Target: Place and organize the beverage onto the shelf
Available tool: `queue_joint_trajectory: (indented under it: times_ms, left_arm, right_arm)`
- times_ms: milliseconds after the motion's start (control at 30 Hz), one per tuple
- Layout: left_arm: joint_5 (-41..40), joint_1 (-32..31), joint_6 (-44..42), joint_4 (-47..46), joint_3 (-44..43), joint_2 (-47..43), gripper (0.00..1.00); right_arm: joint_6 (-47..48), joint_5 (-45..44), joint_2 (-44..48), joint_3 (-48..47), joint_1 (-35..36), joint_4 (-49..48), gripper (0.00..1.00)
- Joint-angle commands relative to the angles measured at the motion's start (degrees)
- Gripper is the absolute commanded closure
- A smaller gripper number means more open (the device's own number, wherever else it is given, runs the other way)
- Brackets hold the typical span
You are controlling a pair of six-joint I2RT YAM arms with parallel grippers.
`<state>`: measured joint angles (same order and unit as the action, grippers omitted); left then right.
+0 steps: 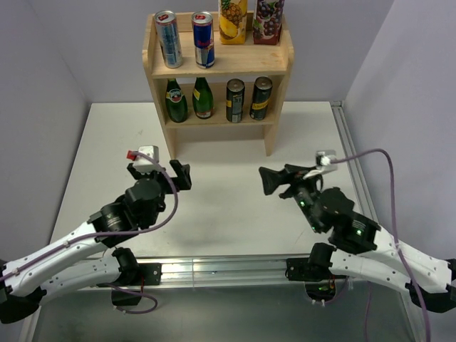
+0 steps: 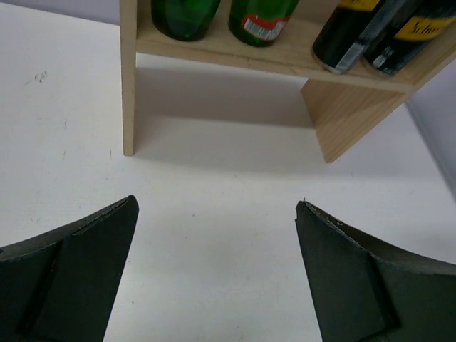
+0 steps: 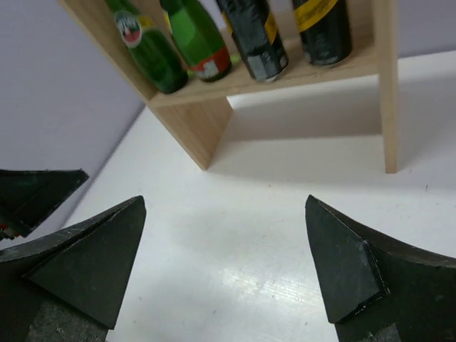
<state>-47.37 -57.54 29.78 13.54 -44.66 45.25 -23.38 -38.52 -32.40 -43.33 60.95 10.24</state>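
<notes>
The light wooden shelf (image 1: 217,63) stands at the back of the white table. Its top board holds two energy-drink cans (image 1: 169,39) and two juice cartons (image 1: 233,20). Its lower tier holds two green bottles (image 1: 176,100) and two dark cans (image 1: 235,100). My left gripper (image 1: 158,169) is open and empty, in front of the shelf's left leg. My right gripper (image 1: 276,175) is open and empty, in front of the shelf's right side. The left wrist view shows the left gripper (image 2: 217,203) over bare table facing the shelf (image 2: 128,85). In the right wrist view the right gripper (image 3: 224,199) does the same.
Grey walls close in behind and beside the table. A metal rail (image 1: 228,269) runs along the near edge and another (image 1: 353,149) along the right edge. A purple cable (image 1: 377,153) loops above the right arm. A left finger (image 3: 35,196) shows in the right wrist view.
</notes>
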Motion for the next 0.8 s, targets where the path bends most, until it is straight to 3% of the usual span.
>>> queue_joint_trajectory:
  times_ms: [0,133,300,767]
  left_arm:
    - [0.18,0.06,0.29,-0.70,-3.23,-6.04,0.01]
    - [2.72,0.06,-5.69,-6.76,-4.03,-10.35,0.01]
    - [8.61,0.06,-12.63,-17.31,-5.96,-11.95,0.01]
    - [10.20,0.06,-14.22,-18.64,-8.68,-7.55,0.01]
  right_arm:
    - [-0.81,-7.61,7.23,0.96,1.89,2.51,0.00]
    - [4.73,-8.59,12.35,1.41,1.81,-2.23,0.00]
    - [10.62,-7.10,10.88,-2.09,1.81,-6.98,0.00]
    - [12.30,-1.21,8.67,-5.36,1.89,-6.91,0.00]
